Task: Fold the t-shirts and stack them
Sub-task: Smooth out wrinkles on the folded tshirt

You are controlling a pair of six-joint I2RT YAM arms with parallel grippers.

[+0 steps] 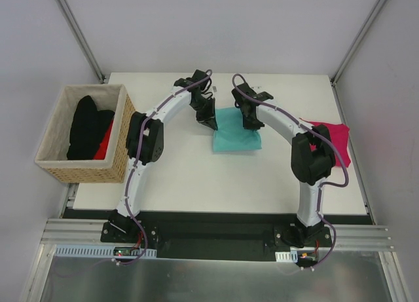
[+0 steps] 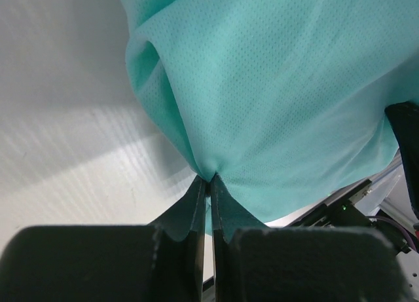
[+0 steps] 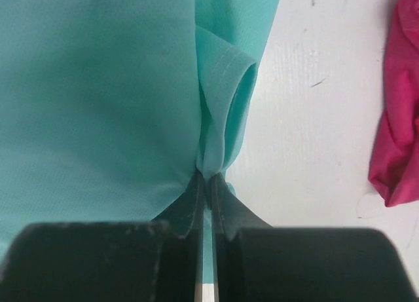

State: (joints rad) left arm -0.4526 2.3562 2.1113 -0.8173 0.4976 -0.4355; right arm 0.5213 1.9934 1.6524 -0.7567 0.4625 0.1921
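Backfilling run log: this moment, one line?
phase: fold | left tool: shut on teal t-shirt | right tool: same | pink t-shirt: table, right side

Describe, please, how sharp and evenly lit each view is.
Top external: sharp and evenly lit, no glare on the teal t-shirt. Left wrist: the weave is crisp, the left fingers blurred, a bright patch on the table. Right wrist: the sleeve hem is crisp, the right fingers blurred, the pink t-shirt cut off at the edge.
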